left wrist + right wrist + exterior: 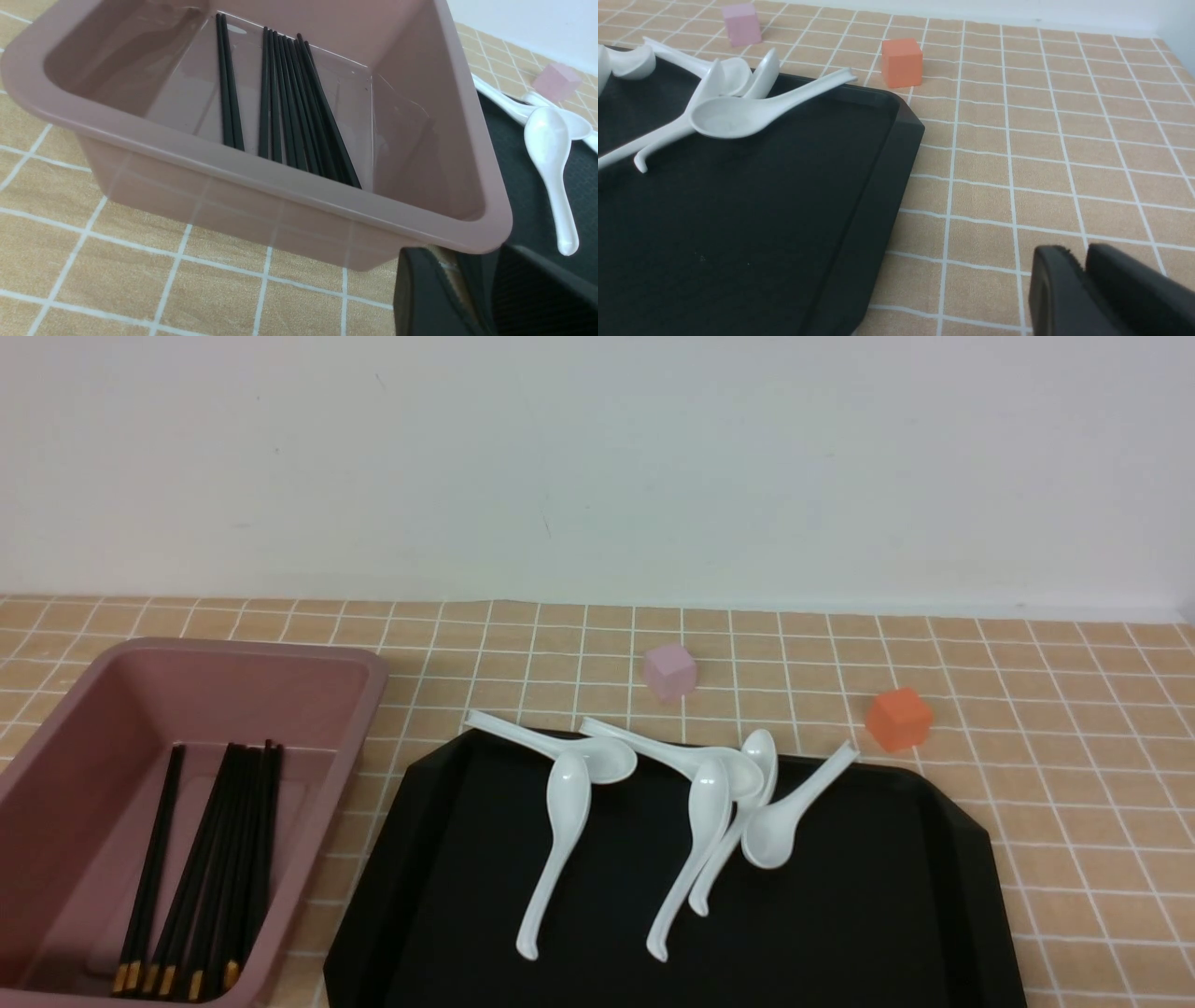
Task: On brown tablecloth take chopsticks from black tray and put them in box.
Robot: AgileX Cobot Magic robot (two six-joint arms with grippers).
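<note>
Left wrist view: the left gripper [472,289], jaws slightly parted and holding nothing, hangs beside the near corner of the box [280,196], where the chopsticks [289,102] lie together on the floor. Right wrist view: the right gripper [1083,284], fingers nearly together and empty, hovers over the brown tablecloth [1041,140] beside the black tray [859,205], which carries only white spoons [560,840]. Transfer appears finished; the next move is probably retreat of both arms.
</note>
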